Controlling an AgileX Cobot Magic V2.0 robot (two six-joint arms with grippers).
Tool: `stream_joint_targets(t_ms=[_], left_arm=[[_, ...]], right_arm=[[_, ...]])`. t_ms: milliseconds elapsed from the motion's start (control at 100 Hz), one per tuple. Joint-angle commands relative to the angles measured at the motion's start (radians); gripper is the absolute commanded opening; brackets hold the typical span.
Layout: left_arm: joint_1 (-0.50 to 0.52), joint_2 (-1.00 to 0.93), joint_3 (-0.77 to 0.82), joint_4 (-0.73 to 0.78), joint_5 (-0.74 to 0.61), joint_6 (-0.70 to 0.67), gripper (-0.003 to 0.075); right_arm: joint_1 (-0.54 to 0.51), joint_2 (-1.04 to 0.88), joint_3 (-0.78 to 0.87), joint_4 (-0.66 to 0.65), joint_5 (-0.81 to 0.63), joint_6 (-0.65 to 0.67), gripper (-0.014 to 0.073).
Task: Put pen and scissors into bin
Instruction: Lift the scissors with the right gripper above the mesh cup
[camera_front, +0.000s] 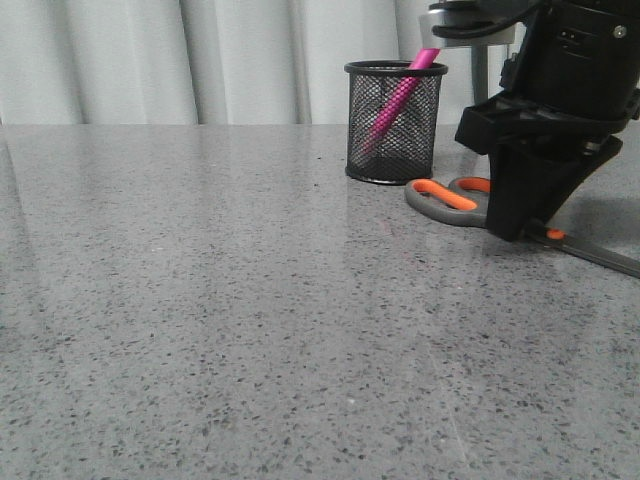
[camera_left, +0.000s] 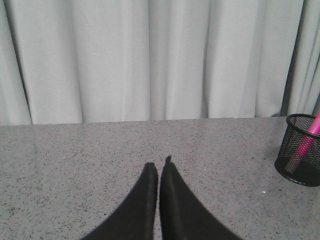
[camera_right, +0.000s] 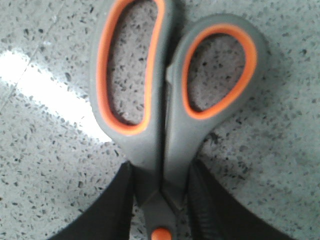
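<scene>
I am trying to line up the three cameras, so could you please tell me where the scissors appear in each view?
Front view: the scissors lie flat on the table at mid-right, beside the bin, partly hidden by the right gripper.
Left wrist view: not in it; only the bin with the pen shows.
Right wrist view: the scissors fill the picture, fingers on either side of the neck.
Shared landmark: the orange-lined handles.

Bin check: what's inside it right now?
The bin holds only the pen, leaning with its top past the rim. The bottom is hard to see through the mesh. The scissors lie on the table, outside.
</scene>
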Motion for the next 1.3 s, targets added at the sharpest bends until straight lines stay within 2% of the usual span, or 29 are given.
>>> stream_joint_targets(t_ms=[0, 60, 200, 270, 510, 660, 910, 980, 1290], left_arm=[[0.002, 0.001, -0.028, -0.023, -0.020, -0.010, -0.0019], [0.002, 0.001, -0.028, -0.023, -0.020, -0.010, -0.0019], [0.002, 0.001, -0.028, -0.023, -0.020, -0.010, -0.0019], [0.002, 0.001, -0.028, -0.023, -0.020, -0.010, -0.0019], [0.002, 0.001, -0.028, -0.023, -0.020, -0.010, -0.0019], [0.002, 0.001, -0.028, -0.025, -0.020, -0.010, -0.0019], [0.002, 0.001, -0.028, -0.025, -0.020, -0.010, -0.0019], [0.002, 0.001, -0.028, -0.025, -0.020, -0.010, -0.0019], [0.002, 0.001, -0.028, -0.025, -0.018, -0.010, -0.0019]], right_arm=[[0.001, -0.019, -0.022, -0.003, 0.008, 0.003, -0.0024], [0.001, -0.034, -0.022, -0.003, 0.006, 0.003, -0.0077], [0.001, -0.130, -0.022, 0.016, -0.043, 0.003, -0.0076], [0.001, -0.209, -0.008, 0.044, -0.112, 0.003, -0.0076], [0.001, -0.440, 0.138, 0.152, -0.629, 0.003, -0.0076], [0.002, -0.423, 0.141, 0.196, -0.857, 0.003, -0.0076], [0.024, -0.289, 0.119, 0.198, -1.241, 0.003, -0.0076], [0.036, -0.247, 0.092, 0.198, -1.292, 0.014, -0.0076], [0.051, -0.068, -0.035, 0.198, -1.315, 0.024, -0.0076]])
